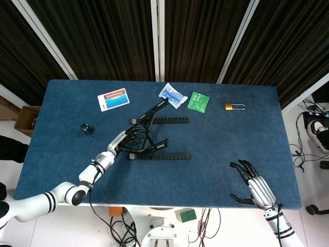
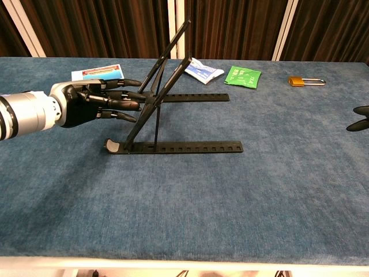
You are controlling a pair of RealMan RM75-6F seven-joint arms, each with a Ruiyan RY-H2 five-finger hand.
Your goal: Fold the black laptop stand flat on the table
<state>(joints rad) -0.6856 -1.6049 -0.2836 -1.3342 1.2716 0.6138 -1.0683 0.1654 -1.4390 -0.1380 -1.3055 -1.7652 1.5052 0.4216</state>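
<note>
Mid-frame on the bench [image 2: 190,219], the black laptop stand [image 2: 173,124] is propped open. The left hand [image 2: 95,103] reaches in, fingers spread against its raised struts, likely to press them down; the right hand [image 1: 253,184] lies open, lower right.

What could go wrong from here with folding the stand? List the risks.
1. The laptop stand is upright and only the left hand touches it, fingers on the raised struts; pushing may slide it across the table instead of folding it.
2. A slide could carry it toward the blue packet behind it.
3. The right hand rests far off, not bracing the base.
</note>
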